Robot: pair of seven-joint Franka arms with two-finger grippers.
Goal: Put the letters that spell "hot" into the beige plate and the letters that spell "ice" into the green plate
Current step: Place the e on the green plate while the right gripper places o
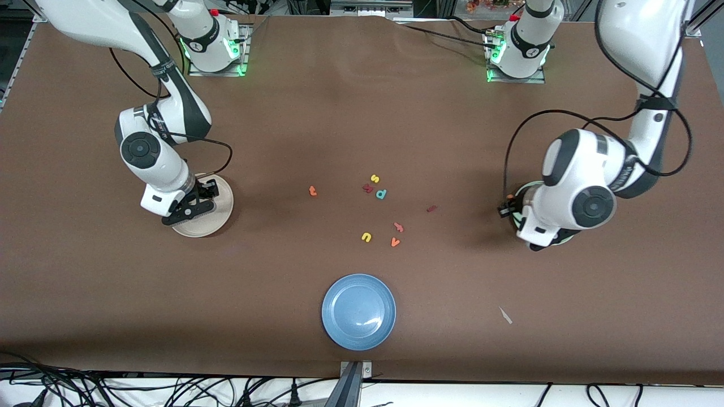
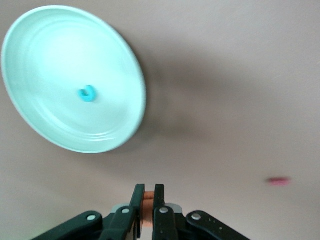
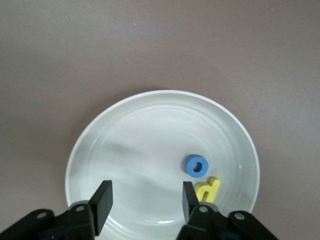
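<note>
My left gripper [image 1: 507, 206] [image 2: 149, 199] is shut on the orange e [image 2: 148, 202], over the cloth just beside the green plate [image 1: 527, 186] [image 2: 50, 45]. The teal c [image 2: 87, 93] lies in that plate. My right gripper [image 1: 192, 207] [image 3: 145, 200] hangs open over the beige plate [image 1: 219, 219] [image 3: 110, 145], with nothing between its fingers. In the beige plate lie the blue o [image 3: 196, 166] and the yellow h [image 3: 208, 190]. The orange t [image 1: 313, 191] and the dark red i [image 1: 431, 208] [image 2: 278, 181] lie on the cloth mid-table.
Loose letters lie mid-table: a yellow s [image 1: 374, 178], a teal d [image 1: 381, 194], a yellow u [image 1: 366, 237], an orange v [image 1: 395, 242] and a pinkish one [image 1: 399, 227]. A blue plate [image 1: 358, 311] sits nearer the front camera. A small white scrap [image 1: 505, 315] lies toward the left arm's end.
</note>
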